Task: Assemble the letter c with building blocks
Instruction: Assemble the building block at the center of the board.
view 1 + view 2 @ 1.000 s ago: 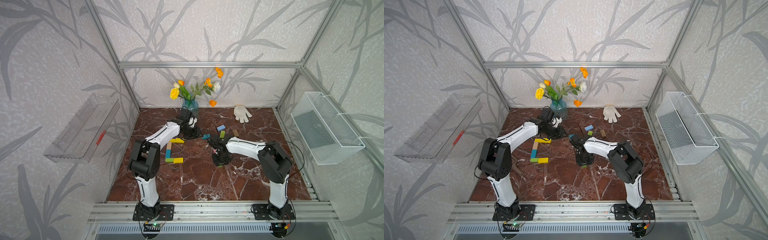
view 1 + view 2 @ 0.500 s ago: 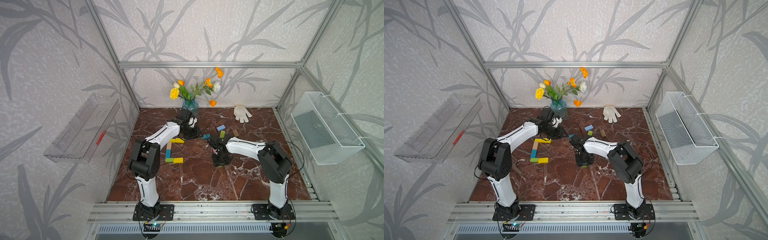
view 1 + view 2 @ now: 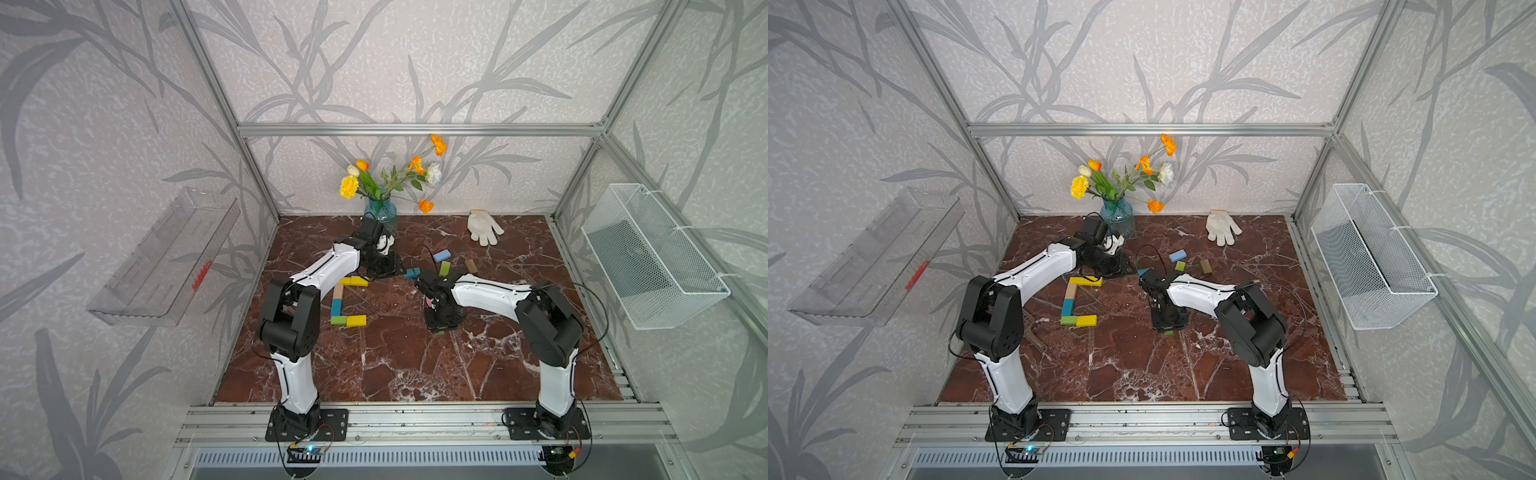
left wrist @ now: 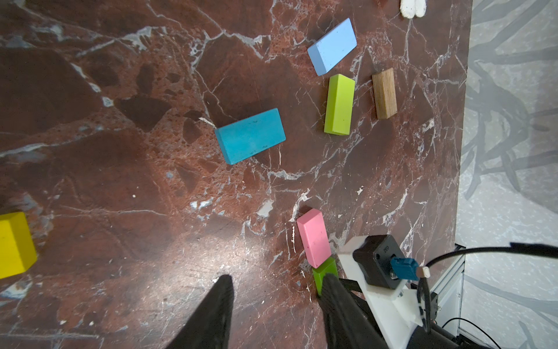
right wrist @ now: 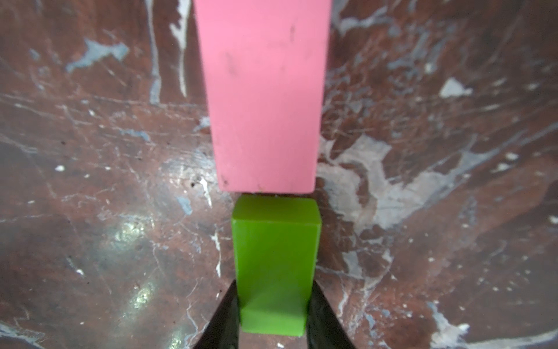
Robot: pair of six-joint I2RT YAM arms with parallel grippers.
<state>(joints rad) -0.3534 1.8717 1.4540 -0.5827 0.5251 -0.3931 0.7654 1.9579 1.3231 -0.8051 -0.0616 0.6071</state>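
Note:
The letter c (image 3: pixel 337 301) (image 3: pixel 1068 301) lies left of centre, made of yellow, tan, teal, green and yellow building blocks. My right gripper (image 5: pixel 273 290) (image 3: pixel 442 326) is shut on a green block (image 5: pixel 276 256) that lies on the table end to end with a pink block (image 5: pixel 262 90). My left gripper (image 4: pixel 277 278) (image 3: pixel 384 270) hovers open and empty by the c's far end. Loose blocks lie beyond it: teal (image 4: pixel 250 136), lime green (image 4: pixel 338 104), light blue (image 4: pixel 332 46) and brown (image 4: pixel 384 93).
A blue vase of flowers (image 3: pixel 380 210) stands at the back, close behind the left arm. A white glove (image 3: pixel 484 226) lies back right. A wire basket (image 3: pixel 652 257) hangs on the right wall and a clear tray (image 3: pixel 166 257) on the left wall.

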